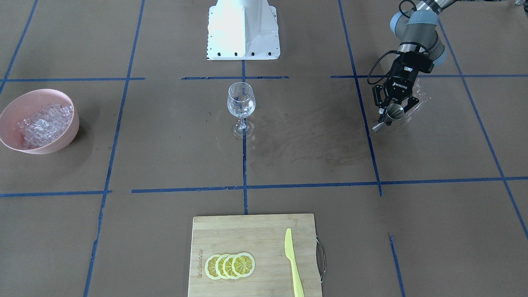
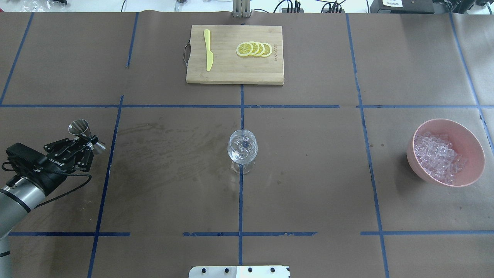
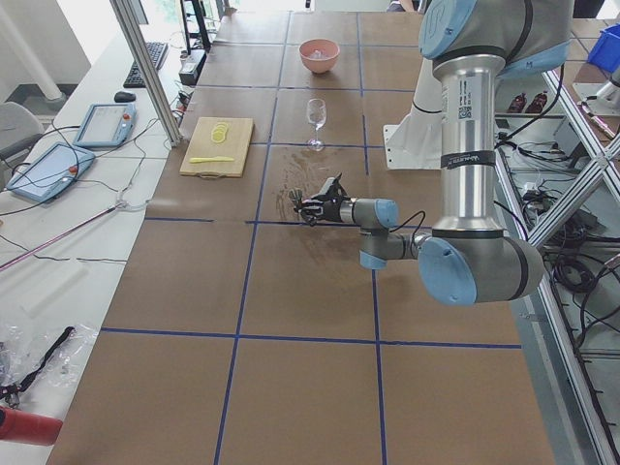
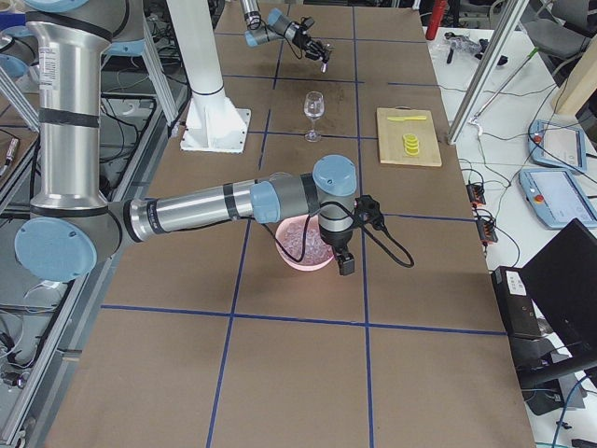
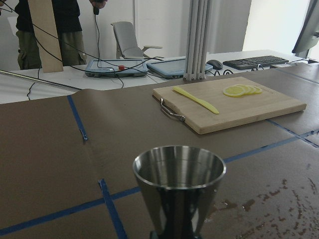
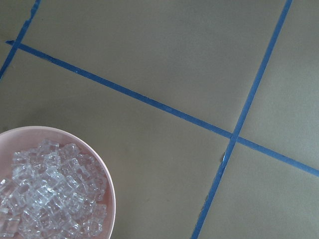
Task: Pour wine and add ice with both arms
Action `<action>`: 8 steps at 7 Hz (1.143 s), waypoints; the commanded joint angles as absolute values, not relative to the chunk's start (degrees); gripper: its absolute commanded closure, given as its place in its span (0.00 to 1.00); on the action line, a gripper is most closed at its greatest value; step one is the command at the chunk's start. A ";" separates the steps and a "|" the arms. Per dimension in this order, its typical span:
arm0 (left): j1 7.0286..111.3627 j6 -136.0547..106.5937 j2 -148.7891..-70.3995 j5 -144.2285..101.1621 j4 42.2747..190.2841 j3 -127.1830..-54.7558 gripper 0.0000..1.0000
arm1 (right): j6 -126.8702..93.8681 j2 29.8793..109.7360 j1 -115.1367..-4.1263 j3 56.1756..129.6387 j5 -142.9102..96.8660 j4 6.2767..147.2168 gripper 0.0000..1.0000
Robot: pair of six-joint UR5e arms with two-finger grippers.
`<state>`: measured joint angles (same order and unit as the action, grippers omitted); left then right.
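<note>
Jigger (image 2: 79,127) between left jaws

Brown table (image 2: 308,173) carries wine glass (image 2: 242,150), pink bowl (image 2: 469,144), cutting board (image 2: 231,69).

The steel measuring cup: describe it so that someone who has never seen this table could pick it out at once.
Start at the wine glass in the middle of the table and go toward the robot's left, to the left gripper. Clamped in it is the jigger: the only shiny steel cup here, two cones joined at a narrow waist.
</note>
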<state>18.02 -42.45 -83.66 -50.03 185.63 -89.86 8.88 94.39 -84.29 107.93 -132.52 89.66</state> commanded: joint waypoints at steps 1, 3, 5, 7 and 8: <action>17.67 -42.36 -83.85 -43.55 188.43 -87.37 1.00 | 8.88 94.39 -84.29 107.93 -132.54 89.74 0.00; 16.53 -42.45 -83.94 -42.36 188.70 -86.93 1.00 | 8.79 94.48 -84.37 107.93 -132.54 89.74 0.00; 14.60 -42.45 -84.02 -42.28 188.70 -86.84 1.00 | 8.79 94.57 -84.37 107.93 -132.54 89.74 0.00; 13.28 -42.54 -84.02 -42.10 188.70 -86.40 1.00 | 8.88 94.75 -84.37 108.10 -132.54 89.65 0.00; 12.66 -42.54 -84.28 -41.40 188.70 -85.53 0.99 | 8.88 94.75 -84.37 108.11 -132.54 89.74 0.00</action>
